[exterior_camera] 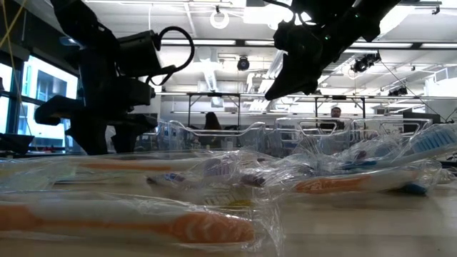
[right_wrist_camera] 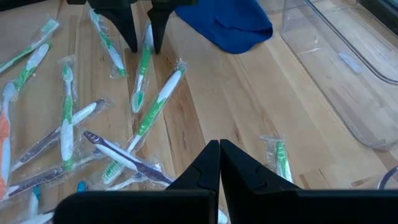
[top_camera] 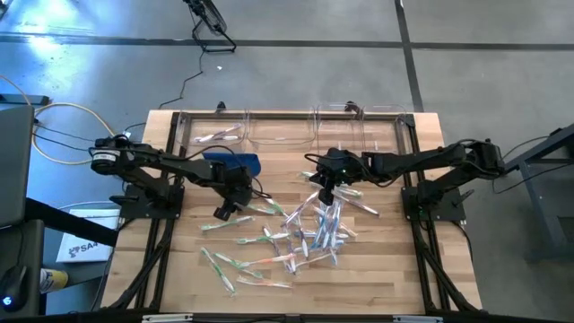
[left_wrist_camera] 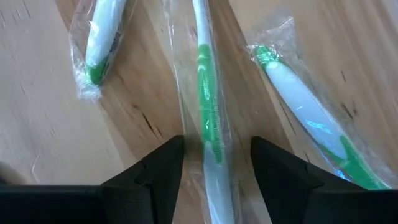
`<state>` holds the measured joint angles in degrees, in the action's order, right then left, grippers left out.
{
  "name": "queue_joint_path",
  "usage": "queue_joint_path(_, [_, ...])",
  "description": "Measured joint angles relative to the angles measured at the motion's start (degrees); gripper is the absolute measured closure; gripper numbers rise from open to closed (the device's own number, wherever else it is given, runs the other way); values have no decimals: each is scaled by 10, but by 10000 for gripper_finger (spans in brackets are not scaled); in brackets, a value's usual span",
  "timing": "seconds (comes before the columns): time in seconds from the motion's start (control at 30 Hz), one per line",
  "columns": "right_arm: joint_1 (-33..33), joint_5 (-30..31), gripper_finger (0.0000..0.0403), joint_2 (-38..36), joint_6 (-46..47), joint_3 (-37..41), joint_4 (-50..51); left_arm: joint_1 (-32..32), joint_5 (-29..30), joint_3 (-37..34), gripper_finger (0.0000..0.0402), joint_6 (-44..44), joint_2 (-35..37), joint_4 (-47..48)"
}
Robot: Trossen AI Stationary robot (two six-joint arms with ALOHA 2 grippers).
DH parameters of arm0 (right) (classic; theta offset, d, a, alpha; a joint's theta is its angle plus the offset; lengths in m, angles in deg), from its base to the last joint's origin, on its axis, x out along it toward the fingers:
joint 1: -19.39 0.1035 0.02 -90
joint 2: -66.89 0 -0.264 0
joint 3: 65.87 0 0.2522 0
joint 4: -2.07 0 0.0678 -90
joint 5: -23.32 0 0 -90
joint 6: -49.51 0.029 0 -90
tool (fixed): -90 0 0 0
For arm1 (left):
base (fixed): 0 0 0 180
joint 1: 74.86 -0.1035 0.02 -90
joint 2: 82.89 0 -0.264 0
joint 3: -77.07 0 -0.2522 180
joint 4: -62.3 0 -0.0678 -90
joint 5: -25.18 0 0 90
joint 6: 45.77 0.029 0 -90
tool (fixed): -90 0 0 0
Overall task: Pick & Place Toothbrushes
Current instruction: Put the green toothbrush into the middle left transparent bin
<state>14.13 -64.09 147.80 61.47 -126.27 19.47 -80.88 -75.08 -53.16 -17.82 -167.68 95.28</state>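
Many wrapped toothbrushes (top_camera: pixel 305 235) lie scattered flat on the wooden table, with green, pink, blue and orange handles. My left gripper (top_camera: pixel 222 212) is low at the pile's left edge, open. In the left wrist view its fingers (left_wrist_camera: pixel 161 171) stand on either side of a green-and-white wrapped toothbrush (left_wrist_camera: pixel 208 124), which lies along the gap. The right wrist view shows that same brush (right_wrist_camera: pixel 142 74) beneath it. My right gripper (right_wrist_camera: pixel 219 155) is shut and empty. It hangs raised over the far part of the pile (top_camera: pixel 326 196).
A blue cloth (top_camera: pixel 235 163) lies just beyond the left gripper. Clear plastic bins (top_camera: pixel 278 130) line the far edge, and the leftmost holds toothbrushes. Bare wood shows between the pile and the bins. A person shows far behind the table (exterior_camera: pixel 335 112).
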Motion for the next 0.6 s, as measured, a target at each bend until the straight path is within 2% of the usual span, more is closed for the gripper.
queue_joint_path(0.6, [0, 0, 398, 0, 0, 0, 0, 0, -1, -1, 220, 0, -3, -4])
